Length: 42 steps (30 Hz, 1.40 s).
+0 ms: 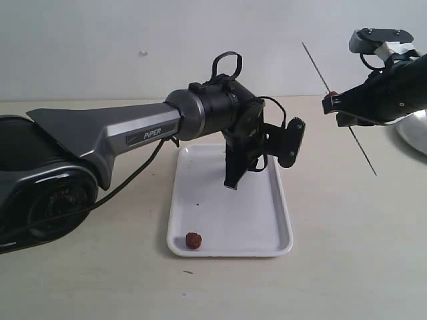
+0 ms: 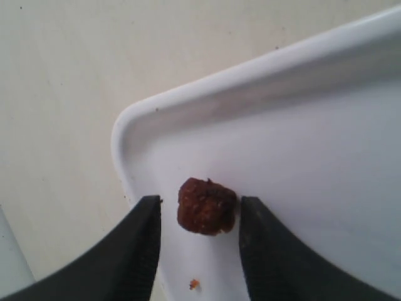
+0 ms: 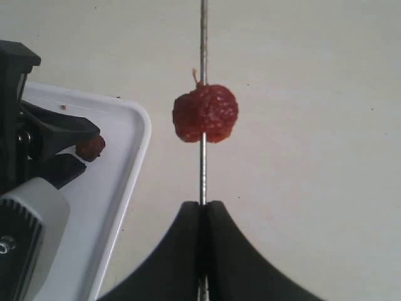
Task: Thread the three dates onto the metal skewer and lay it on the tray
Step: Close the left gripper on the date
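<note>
The only writing that can be read is "PiPER", in pale letters on the grey shell of the left arm [image 1: 100,137], and only the exterior view shows it. That view also takes in the whole white tray [image 1: 267,220] on the pale table [image 1: 347,280], with the edge of a shiny dish [image 1: 417,133] at the far right. A loose date [image 1: 193,241] lies in the tray's front left corner. The left wrist view shows another date between the fingers of the left gripper [image 2: 200,202]. Its jaws stand part open, wider than the date, gripping nothing. A gap shows on one side; contact on the other cannot be told. The right gripper [image 3: 202,207] is pinched tight on the thin skewer [image 3: 202,50], which is tilted in the air to the right of the tray. Only the right wrist view clearly shows the threaded date [image 3: 205,113] pierced on the skewer, near the closed jaws but apart from them
</note>
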Available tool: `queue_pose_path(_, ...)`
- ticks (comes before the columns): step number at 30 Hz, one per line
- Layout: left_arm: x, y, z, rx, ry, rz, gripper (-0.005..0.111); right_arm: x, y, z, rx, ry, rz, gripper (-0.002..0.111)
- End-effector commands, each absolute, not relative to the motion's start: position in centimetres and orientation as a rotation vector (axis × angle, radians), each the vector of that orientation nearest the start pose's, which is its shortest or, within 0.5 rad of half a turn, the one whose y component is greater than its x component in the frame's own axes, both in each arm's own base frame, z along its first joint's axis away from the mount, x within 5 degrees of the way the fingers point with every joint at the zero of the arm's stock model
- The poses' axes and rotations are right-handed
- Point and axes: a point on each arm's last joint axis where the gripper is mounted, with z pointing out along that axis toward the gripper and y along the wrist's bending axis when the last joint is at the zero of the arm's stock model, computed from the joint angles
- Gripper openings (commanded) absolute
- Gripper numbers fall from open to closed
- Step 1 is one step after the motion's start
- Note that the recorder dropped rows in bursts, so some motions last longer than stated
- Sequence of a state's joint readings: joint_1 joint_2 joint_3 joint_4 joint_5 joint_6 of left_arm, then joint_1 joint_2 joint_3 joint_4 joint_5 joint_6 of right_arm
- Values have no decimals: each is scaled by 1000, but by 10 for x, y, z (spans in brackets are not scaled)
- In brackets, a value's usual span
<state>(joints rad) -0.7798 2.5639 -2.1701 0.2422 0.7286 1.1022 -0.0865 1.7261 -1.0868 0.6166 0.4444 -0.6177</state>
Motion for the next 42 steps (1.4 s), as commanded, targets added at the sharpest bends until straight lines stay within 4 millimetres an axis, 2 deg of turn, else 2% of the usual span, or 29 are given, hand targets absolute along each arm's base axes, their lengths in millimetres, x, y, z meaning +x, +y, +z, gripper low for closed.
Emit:
queue_pose_path(1,403,-376,118,-3042,-1935,-539,41,361,-10,213,-58,2463,248,0)
queue_pose_path(10,403,-377,100,-3035,-1903,-522,41,361,-10,213,-58,2463,248,0)
queue_pose_path(22,403,-376,100,-3025,-1896,-541,41,361,-10,213,-57,2461,247,0)
queue_pose_path(28,403,-376,100,-3021,-1899,-539,31,361,-10,213,-56,2458,244,0)
queue_pose_path(37,403,-375,100,-3014,-1909,-536,31,361,-10,213,-55,2457,242,0)
queue_pose_path(42,403,-375,100,-3002,-1934,-530,23,361,-10,214,-49,2456,247,0)
